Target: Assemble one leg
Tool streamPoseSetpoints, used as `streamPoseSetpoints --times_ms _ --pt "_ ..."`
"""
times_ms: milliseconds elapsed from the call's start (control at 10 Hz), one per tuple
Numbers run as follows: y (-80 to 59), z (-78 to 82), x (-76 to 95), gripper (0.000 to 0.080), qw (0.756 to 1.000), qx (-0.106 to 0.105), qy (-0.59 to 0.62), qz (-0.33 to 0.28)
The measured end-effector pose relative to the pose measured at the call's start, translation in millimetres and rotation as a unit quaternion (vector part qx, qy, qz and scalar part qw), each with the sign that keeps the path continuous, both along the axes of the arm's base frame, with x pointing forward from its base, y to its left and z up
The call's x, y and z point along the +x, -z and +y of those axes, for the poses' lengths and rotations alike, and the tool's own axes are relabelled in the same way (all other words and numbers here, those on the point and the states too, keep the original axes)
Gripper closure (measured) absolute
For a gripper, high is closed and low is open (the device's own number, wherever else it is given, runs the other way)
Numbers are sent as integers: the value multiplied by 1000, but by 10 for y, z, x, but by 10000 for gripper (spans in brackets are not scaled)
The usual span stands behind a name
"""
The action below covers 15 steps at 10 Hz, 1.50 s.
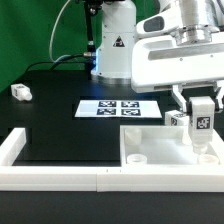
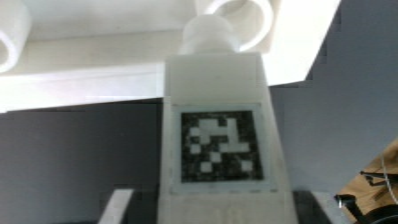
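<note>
Exterior view counts three legs: the held leg [image 1: 203, 122] stands upright at lower right, the gripper [image 1: 200, 110] clamped on it over the single panel [image 1: 150, 140]; a second leg [image 1: 20, 92] lies far left on the open black table [image 1: 60, 130], a third just behind the held one. Wrist view alone shows the held leg's tag [image 2: 222, 145] close, with a socket [image 2: 240, 20] beyond its tip

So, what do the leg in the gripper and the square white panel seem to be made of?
The leg: probably matte white plastic, judging by its smooth moulded body; the tag looks printed. The panel: seemingly the same white plastic, smooth, with moulded corner sockets.
</note>
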<state>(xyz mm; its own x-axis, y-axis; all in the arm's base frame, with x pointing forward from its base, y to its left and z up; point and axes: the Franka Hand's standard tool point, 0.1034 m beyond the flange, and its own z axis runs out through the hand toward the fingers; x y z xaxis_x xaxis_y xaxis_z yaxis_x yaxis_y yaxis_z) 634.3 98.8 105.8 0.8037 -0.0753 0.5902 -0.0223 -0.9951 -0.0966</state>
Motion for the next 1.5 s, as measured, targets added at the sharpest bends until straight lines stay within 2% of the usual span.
streamPoseSetpoints --times_ms 200,400,800,1200,1500 --pt "86 127 -54 512 1000 0 -8 7" --pt "90 194 -54 512 1000 -3 -14 6" --pt "90 111 -27 512 1000 -7 -10 1" --pt "90 116 -13 512 1000 -7 -10 0" --pt "95 63 33 512 1000 -9 -7 -3"
